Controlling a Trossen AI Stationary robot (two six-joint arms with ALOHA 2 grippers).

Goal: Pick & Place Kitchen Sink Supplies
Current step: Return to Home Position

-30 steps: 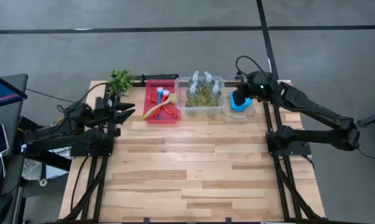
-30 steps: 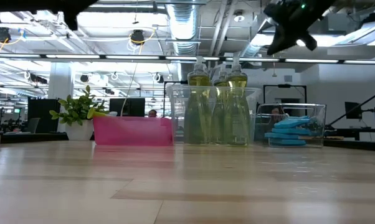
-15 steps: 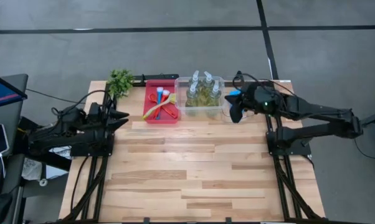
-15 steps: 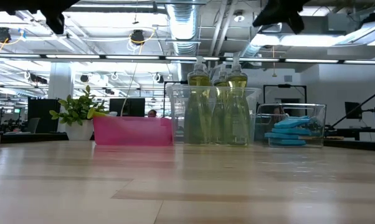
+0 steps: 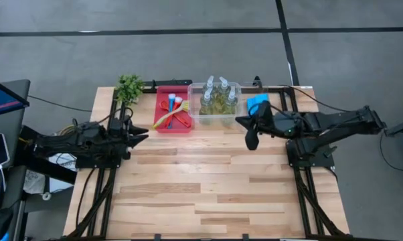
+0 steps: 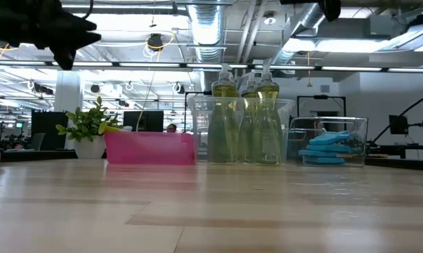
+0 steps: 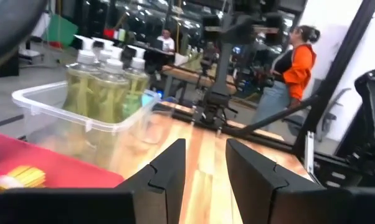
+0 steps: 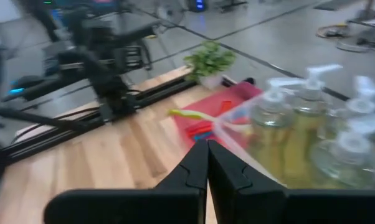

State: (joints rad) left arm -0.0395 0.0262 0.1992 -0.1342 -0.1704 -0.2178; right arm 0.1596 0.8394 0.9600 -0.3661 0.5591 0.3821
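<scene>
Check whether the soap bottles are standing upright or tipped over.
Upright: the bottles stand pump-tops up inside the clear bin.

Open-plan lab: exposed ceiling ducts [image 6: 204, 24]; desk monitors [image 6: 142, 120] behind.

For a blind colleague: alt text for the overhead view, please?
Along the table's far edge stand a potted plant, red tray of brushes, clear bin of pump bottles and second bin of blue sponges. The left pincer and right pincer hover empty.

Plant [image 5: 128, 87] back left, brushes [image 5: 171, 111] in tray [image 5: 160, 126] beside it, bottles [image 5: 218, 98] in middle bin [image 5: 215, 122], sponges [image 5: 258, 104] in right bin [image 6: 362, 140]
</scene>
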